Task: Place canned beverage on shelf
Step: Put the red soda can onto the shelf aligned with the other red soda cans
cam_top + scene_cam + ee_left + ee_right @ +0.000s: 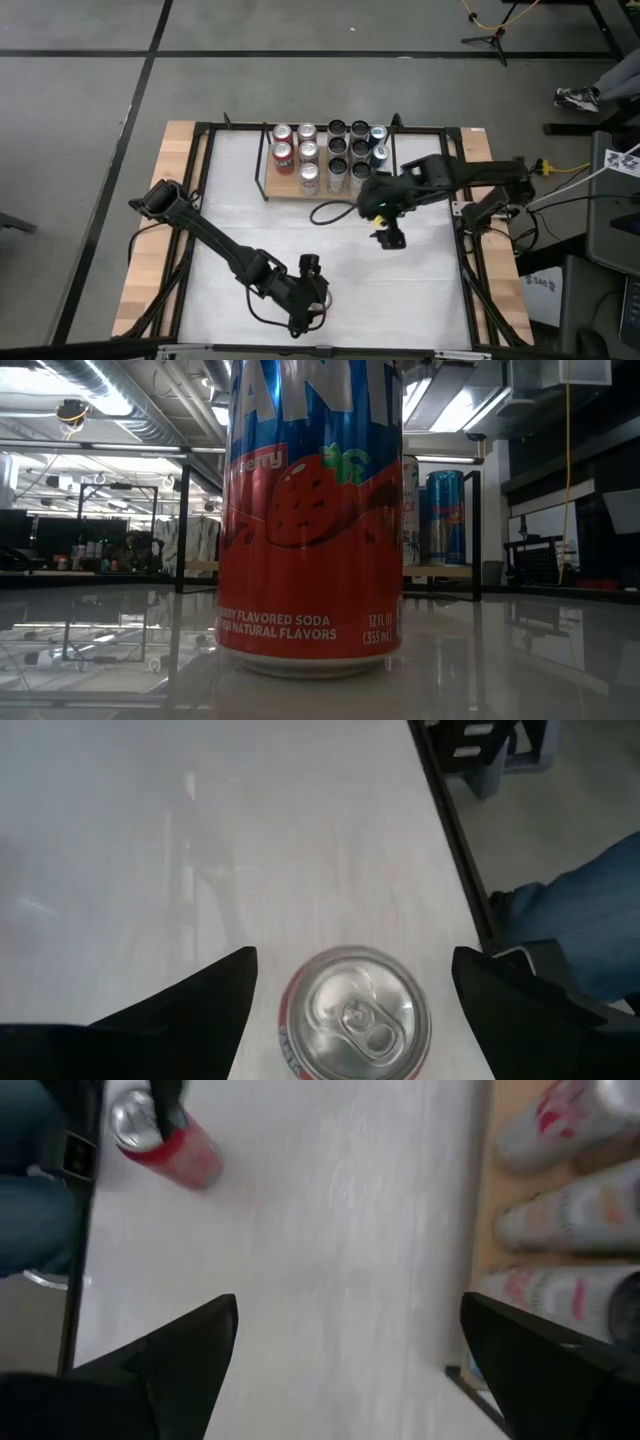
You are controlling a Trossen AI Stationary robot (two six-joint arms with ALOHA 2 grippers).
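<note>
A red strawberry soda can stands upright on the white table near its front edge. In the left wrist view its silver top lies between the two fingers of my open left gripper, which stand on either side with a gap to each. In the high view my left gripper covers it. The shelf, a light-wood board with black rod ends, sits at the table's far side and bears several upright cans. My right gripper hangs open above the table just in front of the shelf.
Bare white table lies between the red can and the shelf board. A black frame rail runs along the table edge. A person's leg in blue jeans stands just beyond that edge, close to my left gripper.
</note>
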